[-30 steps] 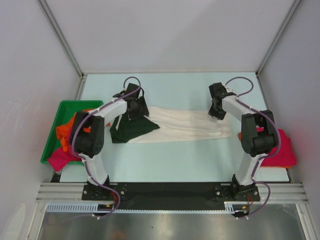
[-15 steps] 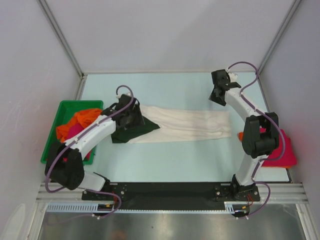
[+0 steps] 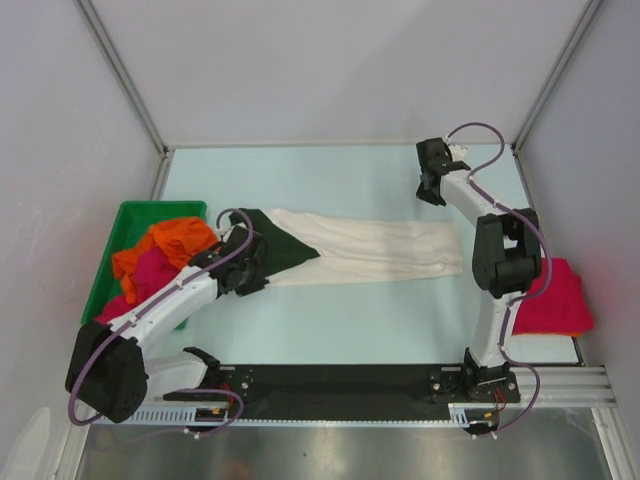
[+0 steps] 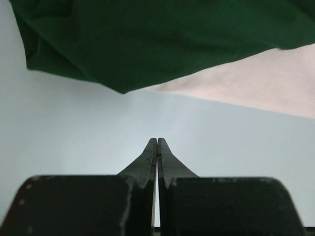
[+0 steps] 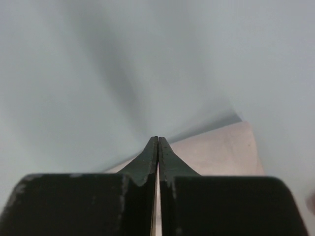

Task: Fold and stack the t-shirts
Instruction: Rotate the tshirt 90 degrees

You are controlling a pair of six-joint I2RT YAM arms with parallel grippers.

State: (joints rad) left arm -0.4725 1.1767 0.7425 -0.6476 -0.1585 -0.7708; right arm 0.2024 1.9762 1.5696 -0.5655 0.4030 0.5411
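The cream t-shirt [image 3: 380, 250] lies across the table as a long folded strip, with its dark green sleeve [image 3: 275, 245] at the left end. Orange [image 3: 165, 242] and magenta [image 3: 150, 270] t-shirts are heaped in the green bin. A folded crimson t-shirt [image 3: 555, 295] lies at the right. My left gripper [image 3: 250, 268] is shut and empty just in front of the sleeve [image 4: 147, 39], its tips [image 4: 157, 140] over bare table. My right gripper [image 3: 433, 196] is shut and empty, behind the shirt's right end, with cream cloth [image 5: 221, 147] below it.
The green plastic bin [image 3: 115, 225] stands at the left edge of the table. Grey walls with metal posts close in the back and both sides. The black rail holding both arm bases [image 3: 340, 380] runs along the near edge.
Both grippers have shut with nothing in them. The left arm has drawn back toward the near left, off the green sleeve. The right arm has moved back, away from the shirt's right end.
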